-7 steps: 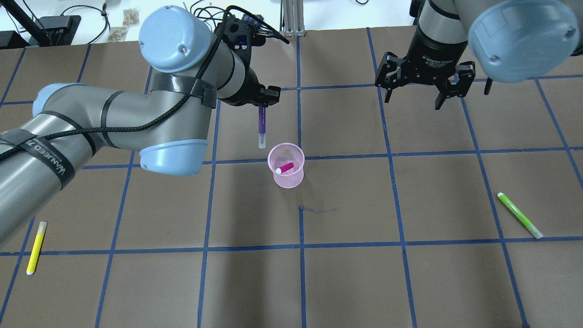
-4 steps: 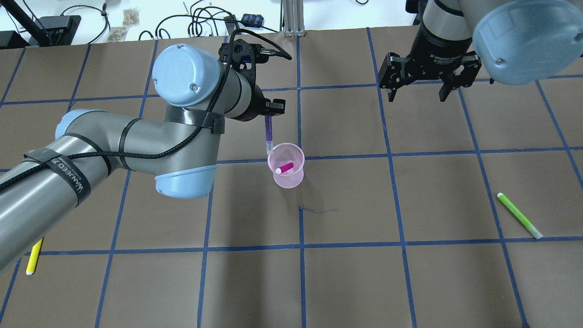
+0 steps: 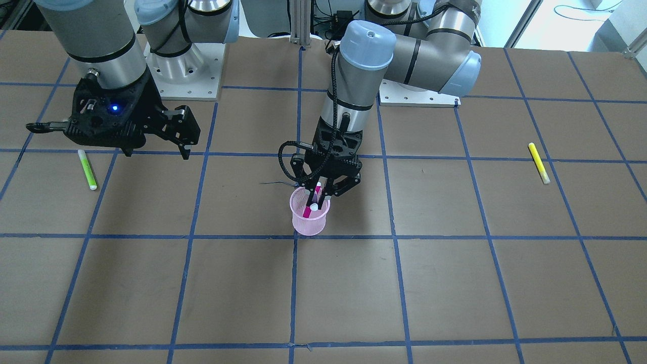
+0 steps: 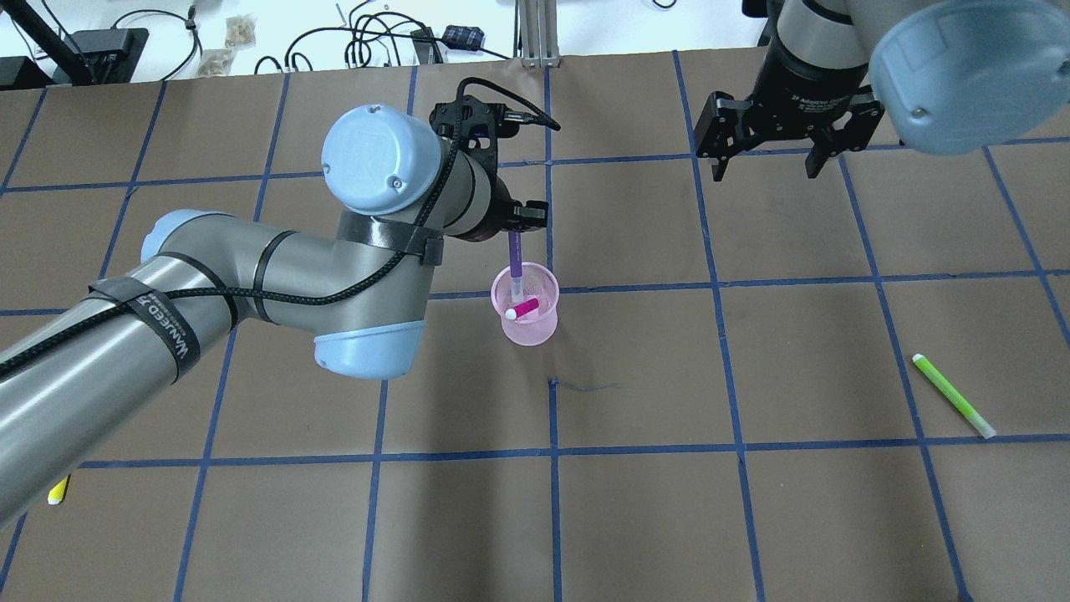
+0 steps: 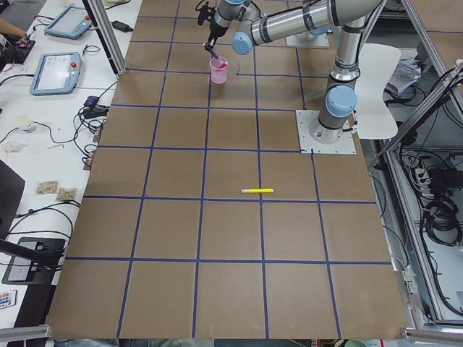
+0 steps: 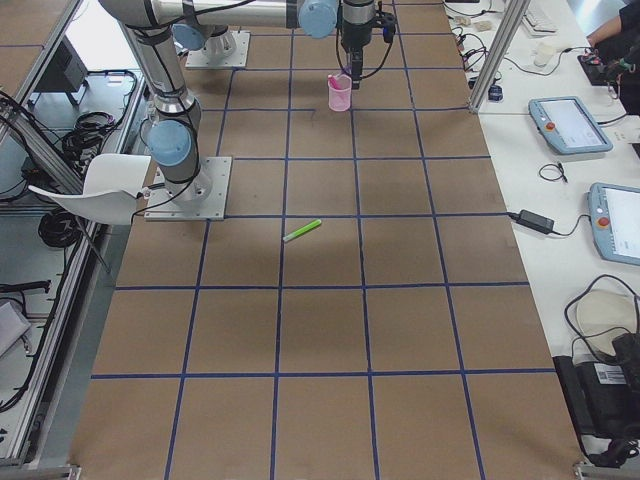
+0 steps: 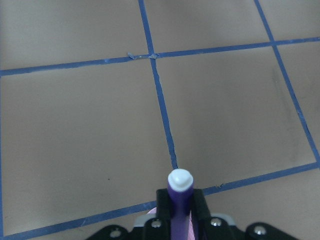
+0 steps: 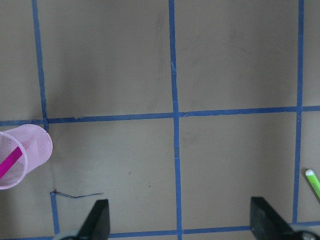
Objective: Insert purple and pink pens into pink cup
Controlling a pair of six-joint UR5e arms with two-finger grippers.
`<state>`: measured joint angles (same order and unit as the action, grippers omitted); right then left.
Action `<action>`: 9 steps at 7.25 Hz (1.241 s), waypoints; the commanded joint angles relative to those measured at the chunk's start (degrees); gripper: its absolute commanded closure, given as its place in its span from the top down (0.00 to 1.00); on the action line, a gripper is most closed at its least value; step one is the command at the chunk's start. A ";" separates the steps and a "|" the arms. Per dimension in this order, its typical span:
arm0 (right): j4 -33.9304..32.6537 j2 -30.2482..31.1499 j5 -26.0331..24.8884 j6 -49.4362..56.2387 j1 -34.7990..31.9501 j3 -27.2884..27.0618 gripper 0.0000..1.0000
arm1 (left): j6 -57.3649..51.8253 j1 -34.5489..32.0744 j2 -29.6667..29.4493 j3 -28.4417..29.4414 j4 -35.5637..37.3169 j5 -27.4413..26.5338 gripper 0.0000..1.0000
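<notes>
The left fingers pinch the purple pen upright, its lower end over the mouth of the cup, where the pink pen already leans. The drop looks straight down. The right fingers hang spread, well apart from the cup.

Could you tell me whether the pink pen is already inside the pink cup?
Yes, inside: the pink pen leans within the pink cup.

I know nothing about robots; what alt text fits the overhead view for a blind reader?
The left gripper holds a purple pen upright at the mouth of a pink cup containing a pink pen. The right gripper hangs open and empty, off to one side.
</notes>
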<state>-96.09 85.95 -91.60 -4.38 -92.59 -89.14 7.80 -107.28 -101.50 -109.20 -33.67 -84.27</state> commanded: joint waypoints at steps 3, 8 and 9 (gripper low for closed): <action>-0.67 0.00 -0.25 0.07 -0.14 -0.51 1.00 | -0.94 0.41 -0.28 0.82 0.18 -0.19 0.00; -0.41 0.09 -0.42 0.07 -0.40 -0.86 1.00 | -5.51 0.50 -1.59 1.00 0.01 -0.37 0.00; -0.58 0.27 -0.42 0.07 -0.40 -1.64 1.00 | -5.51 0.41 -2.03 1.00 0.10 -0.45 0.00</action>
<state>-96.64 86.10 -92.01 -4.31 -92.95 -90.11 2.33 -106.82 -103.02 -108.12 -33.61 -84.67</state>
